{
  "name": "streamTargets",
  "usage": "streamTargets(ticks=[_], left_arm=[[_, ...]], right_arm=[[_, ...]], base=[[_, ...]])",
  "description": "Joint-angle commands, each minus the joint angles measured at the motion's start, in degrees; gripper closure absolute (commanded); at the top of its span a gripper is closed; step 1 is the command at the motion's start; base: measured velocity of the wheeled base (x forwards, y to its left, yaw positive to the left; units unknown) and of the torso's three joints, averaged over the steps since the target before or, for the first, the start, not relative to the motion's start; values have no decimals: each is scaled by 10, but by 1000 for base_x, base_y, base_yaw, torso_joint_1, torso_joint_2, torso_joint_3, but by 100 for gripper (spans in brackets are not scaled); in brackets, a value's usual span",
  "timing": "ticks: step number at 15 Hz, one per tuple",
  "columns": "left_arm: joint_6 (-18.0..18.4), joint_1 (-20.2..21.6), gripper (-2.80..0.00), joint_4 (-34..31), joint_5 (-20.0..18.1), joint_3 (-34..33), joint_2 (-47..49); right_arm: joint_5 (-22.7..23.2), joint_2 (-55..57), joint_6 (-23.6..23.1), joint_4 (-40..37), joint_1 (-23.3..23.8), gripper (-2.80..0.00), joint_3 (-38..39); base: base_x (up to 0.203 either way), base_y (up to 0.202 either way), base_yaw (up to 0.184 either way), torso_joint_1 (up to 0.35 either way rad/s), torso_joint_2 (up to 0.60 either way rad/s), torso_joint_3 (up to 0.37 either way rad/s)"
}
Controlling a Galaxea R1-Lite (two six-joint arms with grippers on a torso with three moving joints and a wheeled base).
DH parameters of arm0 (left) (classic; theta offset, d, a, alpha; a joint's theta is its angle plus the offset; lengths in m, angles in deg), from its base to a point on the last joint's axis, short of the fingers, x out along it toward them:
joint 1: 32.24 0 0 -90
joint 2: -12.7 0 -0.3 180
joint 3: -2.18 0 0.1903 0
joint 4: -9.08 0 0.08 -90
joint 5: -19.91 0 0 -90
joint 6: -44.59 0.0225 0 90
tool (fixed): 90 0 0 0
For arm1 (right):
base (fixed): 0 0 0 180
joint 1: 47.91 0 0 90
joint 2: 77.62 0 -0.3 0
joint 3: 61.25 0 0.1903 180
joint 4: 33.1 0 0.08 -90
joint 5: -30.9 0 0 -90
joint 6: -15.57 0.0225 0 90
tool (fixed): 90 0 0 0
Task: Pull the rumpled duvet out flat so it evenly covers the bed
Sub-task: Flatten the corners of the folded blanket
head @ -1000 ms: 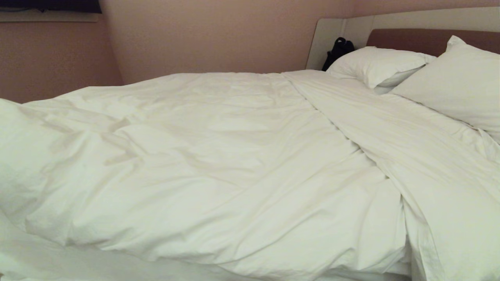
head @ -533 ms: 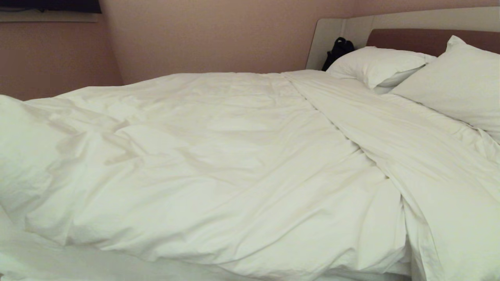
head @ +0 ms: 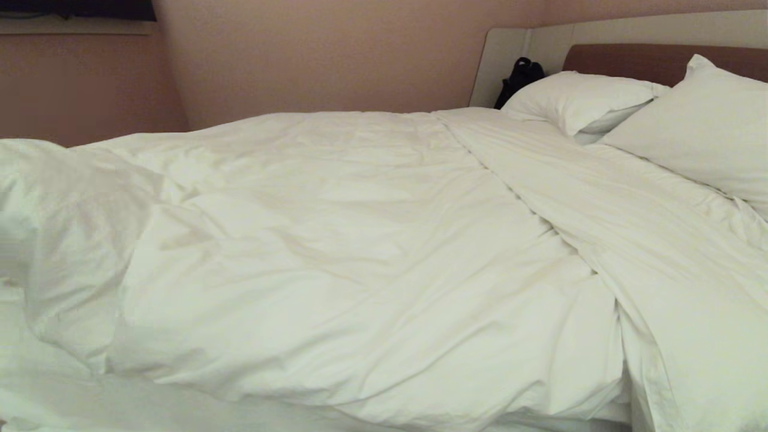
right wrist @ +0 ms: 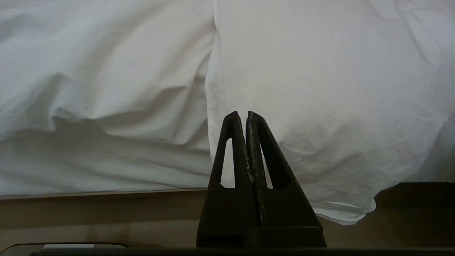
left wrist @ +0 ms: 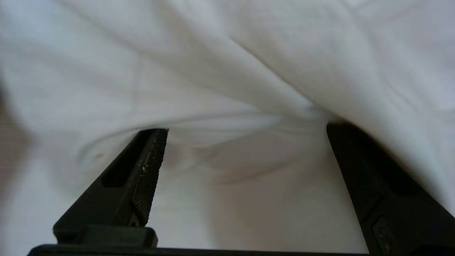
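My worry is the bunched fold at the left edge of the head view: the duvet (head: 336,252) covers most of the bed (head: 660,60), but that corner stands up in a loose hump, and the flap at lower right lies folded over on itself. If I move off now, I judge the hump will slump where it likes and leave that side short. The other risk is cloth snagging on the left gripper (left wrist: 245,128). Its jaws are spread wide, yet a sagging fold of duvet drapes right across both tips, so pulling the arm away carelessly could drag the cover back with it. I can't tell whether the cloth merely rests on the fingers (left wrist: 149,167) or is caught on their rough pads.

So: left jaws wide open, clamping nothing, cloth lying on the tips. The right gripper (right wrist: 247,115) has its jaws pressed together on nothing, parked low by the bed's side with the duvet's hanging edge behind it at centre frame.
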Motion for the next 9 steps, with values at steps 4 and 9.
streamTargets(ticks=[4,9], left_arm=[[-165,-98,-280,40,93,-16,-25],[-221,-139,-280,41,172,-95,-46]], right_arm=[[0,0,0,0,-1,0,0],[0,0,0,0,0,0,0]], base=[[0,0,0,0,0,0],[0,0,0,0,0,0]])
